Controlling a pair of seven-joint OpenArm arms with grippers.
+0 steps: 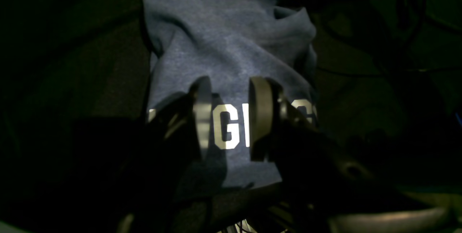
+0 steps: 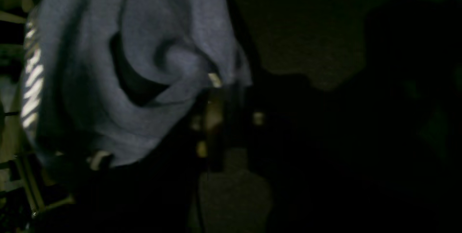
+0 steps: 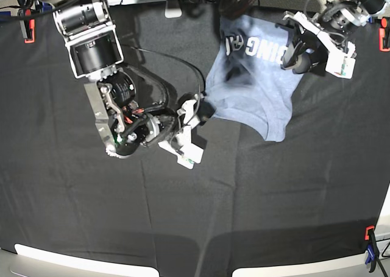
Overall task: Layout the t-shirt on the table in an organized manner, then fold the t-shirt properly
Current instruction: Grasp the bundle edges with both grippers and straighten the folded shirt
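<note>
The t-shirt (image 3: 256, 88) lies crumpled at the back of the black table (image 3: 274, 198), with its white lettering (image 3: 259, 50) facing up near the far edge. At the shirt's near-left corner my right gripper (image 3: 201, 103) is pinched onto the hem. In the right wrist view the blue-grey cloth (image 2: 151, 45) bunches into folds that run to the right gripper (image 2: 220, 85). My left gripper (image 3: 291, 56) hangs over the lettered part at the shirt's right side. In the left wrist view the left gripper (image 1: 231, 114) is open, with a letter of the t-shirt (image 1: 231, 45) showing between its fingers.
Orange clamps sit on the table's back edge at the left (image 3: 28, 30) and right (image 3: 383, 36), and another clamp (image 3: 370, 252) at the near right corner. Cables and a white device (image 3: 173, 10) lie along the back edge. The right arm's body (image 3: 97, 52) stands over the left half.
</note>
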